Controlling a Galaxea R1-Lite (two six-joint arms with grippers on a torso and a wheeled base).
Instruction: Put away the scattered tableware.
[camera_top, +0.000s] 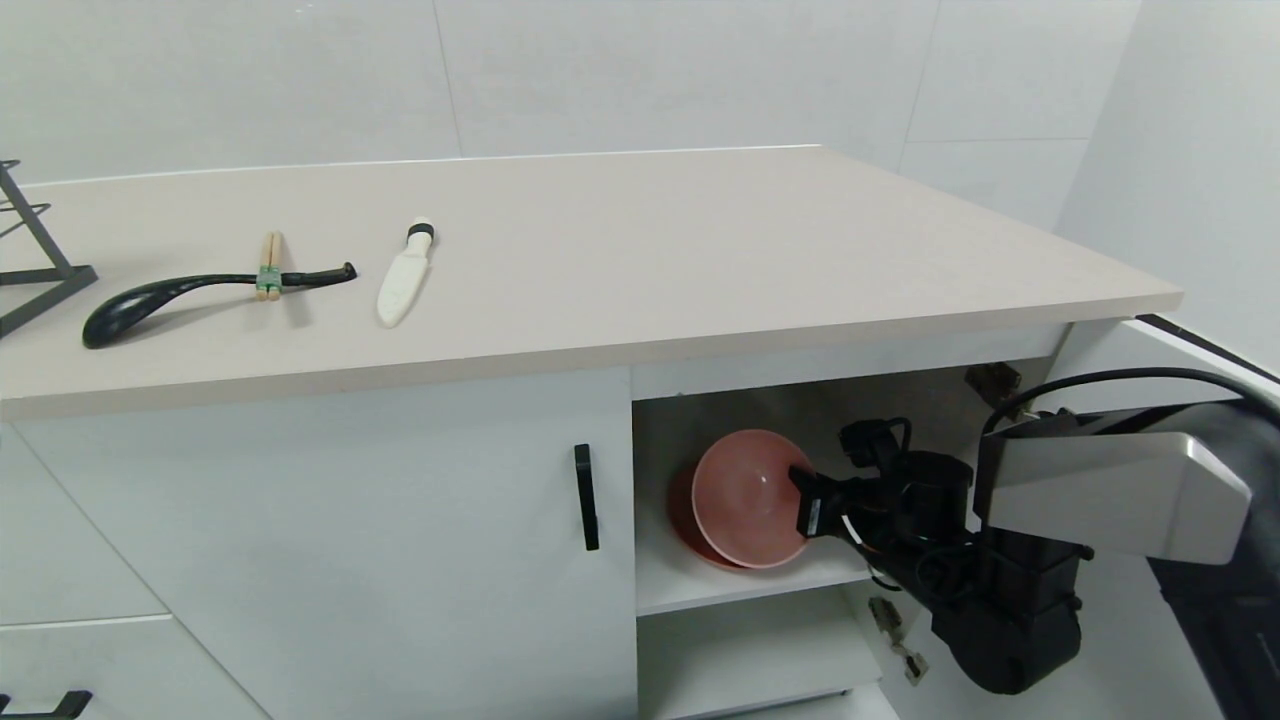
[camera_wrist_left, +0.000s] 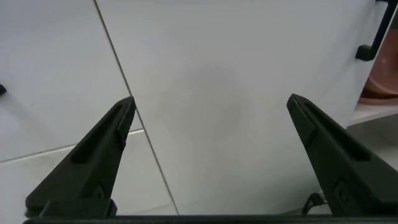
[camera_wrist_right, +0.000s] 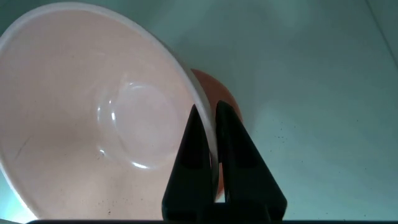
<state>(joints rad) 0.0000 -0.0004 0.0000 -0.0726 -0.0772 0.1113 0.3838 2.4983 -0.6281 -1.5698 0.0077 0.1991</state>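
right gripper (camera_top: 803, 497) is clamped across the rim of the pink bowl (camera_top: 745, 497), holding it tilted on edge just ahead of the fingertips over the cabinet shelf (camera_top: 690, 592), seemingly so it can nest against the orange dish (camera_top: 682, 520) just beyond.

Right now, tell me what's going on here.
The right gripper is shut on the rim of a pink bowl, holding it tilted inside the open cabinet, over the upper shelf and in front of a darker red dish. The left gripper is open, facing the closed door. On the countertop lie a black ladle with chopsticks across its handle, and a white knife.
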